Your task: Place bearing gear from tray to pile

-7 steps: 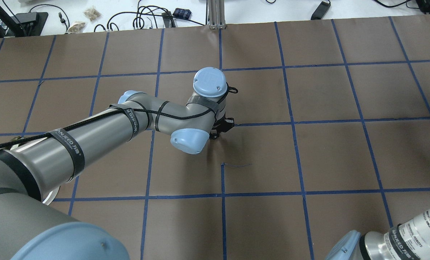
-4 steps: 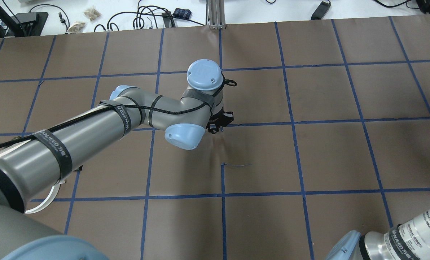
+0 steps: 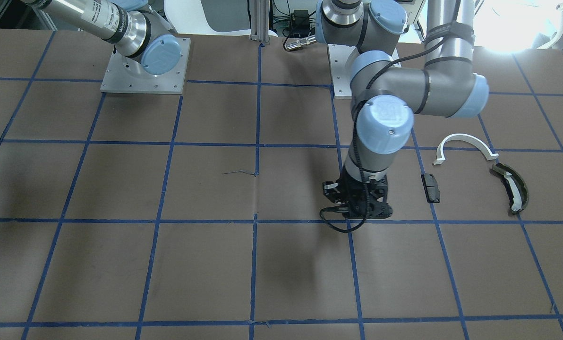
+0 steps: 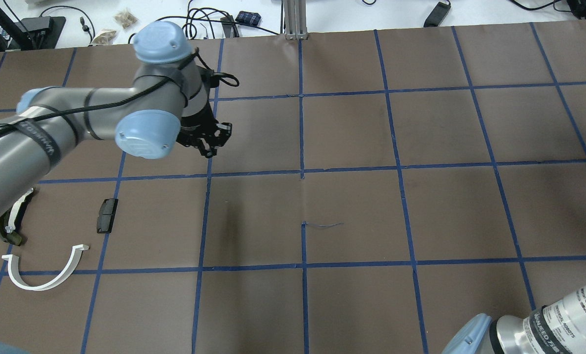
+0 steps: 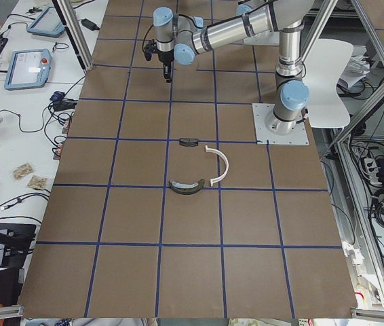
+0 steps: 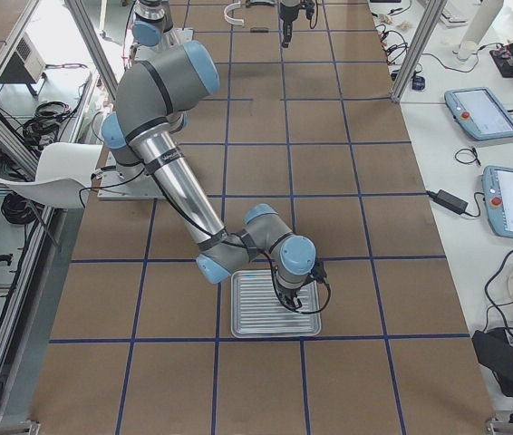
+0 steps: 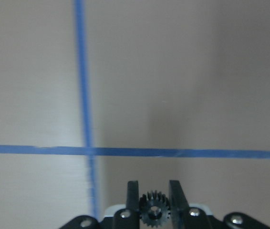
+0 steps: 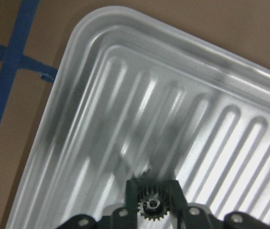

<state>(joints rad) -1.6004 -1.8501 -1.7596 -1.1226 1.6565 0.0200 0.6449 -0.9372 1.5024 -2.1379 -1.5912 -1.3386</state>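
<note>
Two claws, each clamped on a small gear. Nearest, the right claw (image 8: 152,189) grips a bearing gear (image 8: 152,206) over the ribbed tray (image 6: 252,313). Farther along the worktop (image 4: 352,211), the left claw (image 7: 153,188) pinches another gear (image 7: 153,211) above blue tape (image 7: 82,95), near the pile: black block (image 3: 430,187), white half-ring (image 3: 465,138), olive curved piece (image 3: 515,191).

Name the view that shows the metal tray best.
Exterior right: nearly the whole ribbed tray shows there, with its rim all round. The right wrist view shows only one corner, close up; the other views miss it.
</note>
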